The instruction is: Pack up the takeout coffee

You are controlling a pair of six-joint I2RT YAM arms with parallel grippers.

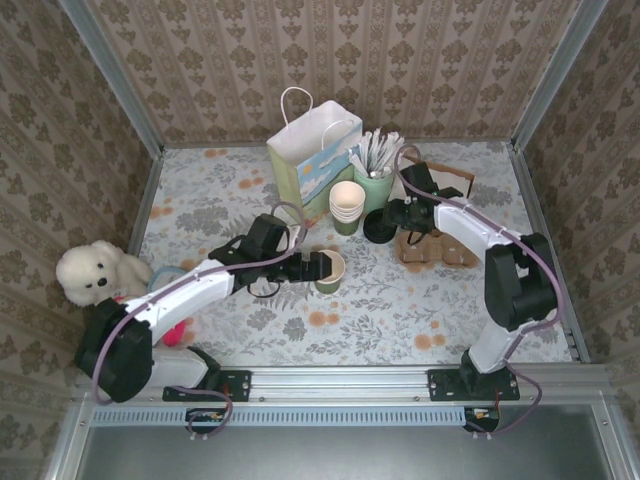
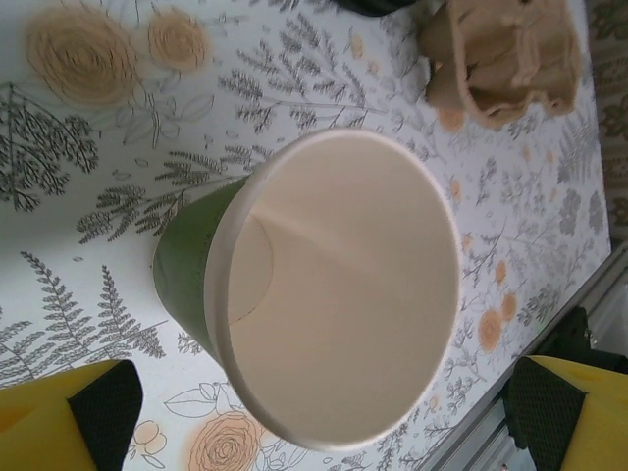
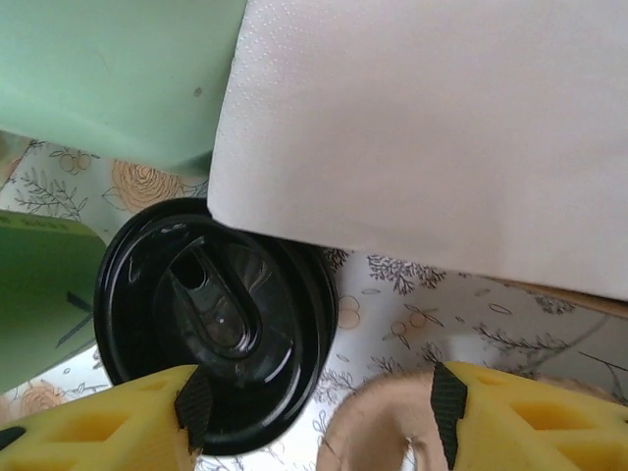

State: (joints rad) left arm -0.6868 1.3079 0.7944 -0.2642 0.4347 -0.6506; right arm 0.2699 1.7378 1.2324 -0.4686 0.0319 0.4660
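The takeout coffee's dark-green paper cup (image 1: 329, 271) stands upright and lidless mid-table, its cream inside (image 2: 343, 285) empty. My left gripper (image 1: 316, 267) is open, with one yellow finger (image 2: 69, 412) on each side of the cup and no visible contact. A round black lid (image 1: 379, 226) lies flat on the table behind it. My right gripper (image 3: 323, 407) hovers low over the lid (image 3: 216, 324), jaws apart. Its left pad (image 3: 194, 407) overlaps the lid's near rim, and its right finger is over the cardboard carrier (image 3: 373, 432).
A white-and-green paper bag (image 1: 310, 150) stands at the back. Beside it are stacked lidless cups (image 1: 347, 205) and a pale-green cup of white sticks (image 1: 377, 170). A brown cardboard cup carrier (image 1: 437, 247) lies right of the lid. A white plush bear (image 1: 92, 272) sits far left.
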